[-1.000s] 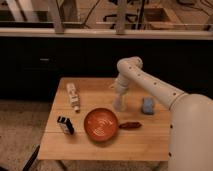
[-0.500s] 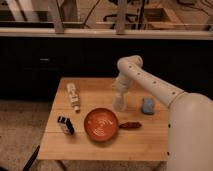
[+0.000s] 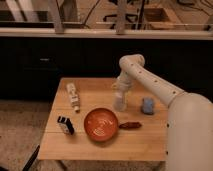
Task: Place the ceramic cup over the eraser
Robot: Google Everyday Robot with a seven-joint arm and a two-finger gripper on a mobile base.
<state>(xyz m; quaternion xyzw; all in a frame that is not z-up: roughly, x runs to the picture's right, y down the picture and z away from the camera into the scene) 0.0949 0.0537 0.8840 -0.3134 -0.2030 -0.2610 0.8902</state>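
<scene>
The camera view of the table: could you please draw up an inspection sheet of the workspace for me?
Surface: wooden table, standing on a speckled floor.
Job's things: ceramic cup at the arm's tip, right of centre; eraser near the front left, well apart from the cup.
Clutter: red pan at centre front; pale tube at left; blue-grey pad at right; dark red handle on the right of the pan.
Grippers: pincer pointing down at the cup; whether it grips the cup cannot be told.
Cables: nothing seen on the table.
Surroundings: dark panel behind the table, pale rail above it.
</scene>
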